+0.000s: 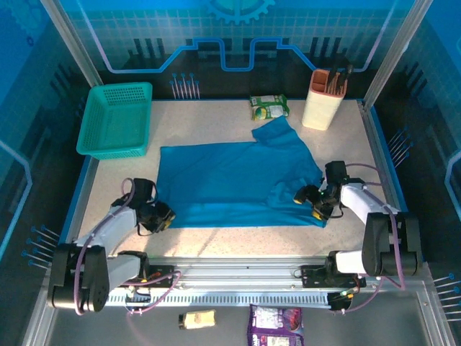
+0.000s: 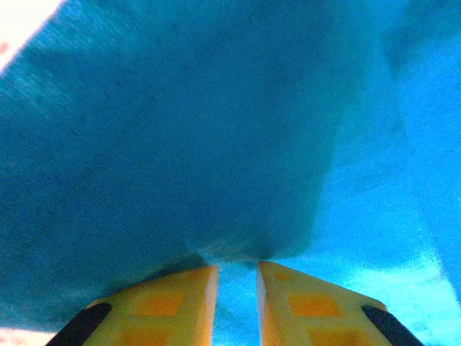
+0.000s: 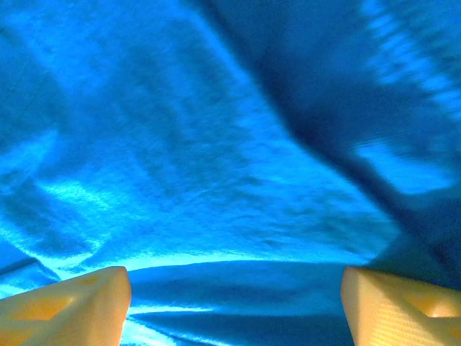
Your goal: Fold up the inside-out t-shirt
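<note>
**Left jaws nipped on the shirt's hem, right jaws wide over its near right corner**

At the far left of the table [image 1: 216,119] sits a teal mesh basket [image 1: 115,119], close beside the cloth. Below it, at the near left corner of the cloth, the left gripper [image 1: 160,216] lies low against the tabletop. In the left wrist view its yellow fingers [image 2: 173,295] stand close together with only a thin slot between them. Blue fabric bunches right at their tips and runs through that slot, so they look pinched on the shirt's edge.

The blue t-shirt [image 1: 238,184] is spread flat across the middle of the table as a rough rectangle. Its near edge runs straight from one gripper to the other, and one sleeve pokes up toward the back right. Just beyond that sleeve lies a green snack packet [image 1: 269,107], close to it. To the packet's right stands a cream holder [image 1: 324,99] with dark utensils sticking out of it.

At the shirt's near right corner the right gripper [image 1: 315,200] rests over the fabric. The right wrist view shows its two fingers [image 3: 72,303] spread far apart, with wrinkled blue cloth lying across the whole gap and nothing clamped between them.

In front of the arm bases, off the table surface, lie a small yellowish packet [image 1: 197,318] and, to its right, a purple packet [image 1: 276,326].
</note>
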You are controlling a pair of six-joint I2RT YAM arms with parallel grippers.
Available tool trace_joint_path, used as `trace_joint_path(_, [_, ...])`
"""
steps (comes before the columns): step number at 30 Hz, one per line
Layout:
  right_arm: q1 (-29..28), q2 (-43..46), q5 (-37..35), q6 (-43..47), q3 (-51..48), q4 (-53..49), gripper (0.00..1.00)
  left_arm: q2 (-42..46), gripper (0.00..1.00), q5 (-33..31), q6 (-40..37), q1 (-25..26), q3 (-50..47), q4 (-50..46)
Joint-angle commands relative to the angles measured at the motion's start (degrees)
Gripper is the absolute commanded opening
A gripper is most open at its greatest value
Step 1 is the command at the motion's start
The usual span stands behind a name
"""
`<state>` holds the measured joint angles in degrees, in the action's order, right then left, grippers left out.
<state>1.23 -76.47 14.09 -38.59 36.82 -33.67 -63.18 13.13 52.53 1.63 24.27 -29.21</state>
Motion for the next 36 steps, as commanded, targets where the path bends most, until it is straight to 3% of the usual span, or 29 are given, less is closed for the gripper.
trace_joint_path(1, [0.21, 4.15, -3.17, -1.54, 1.89, -6.41, 0.76, 1.23, 0.24, -2.50, 3.60, 2.29, 1.19, -5.52])
trace_joint_path(6, [-7.39, 5.63, 2.75, -1.79, 8.54, -1.16, 0.76, -3.13, 0.24, -2.98, -1.70, 2.92, 10.24, -7.34])
trace_joint_path(9, [-11.21, -1.39, 12.37, -0.11, 12.45, 4.09, 0.75, -7.97, 0.23, -2.07, -6.63, 2.94, 15.81, -7.57])
trace_joint_path(12, [-13.94, -8.26, 16.29, 0.16, 15.76, 9.54, 0.75, -13.08, 0.23, -1.25, -10.55, 2.94, 20.37, -7.10])
trace_joint_path(17, [-14.61, -19.89, 17.24, -0.18, 18.96, 15.22, 0.76, -21.75, 0.21, -1.95, -13.85, 2.94, 23.90, -6.46])
trace_joint_path(22, [-13.82, -25.90, 14.52, -0.88, 18.18, 17.28, 0.78, -27.61, 0.20, -3.79, -14.06, 2.85, 22.10, -4.41])
trace_joint_path(36, [-11.62, -13.70, 9.61, -1.66, 2.62, 15.12, 0.80, -19.67, 0.21, -3.95, -8.37, 3.98, 10.53, -3.40])
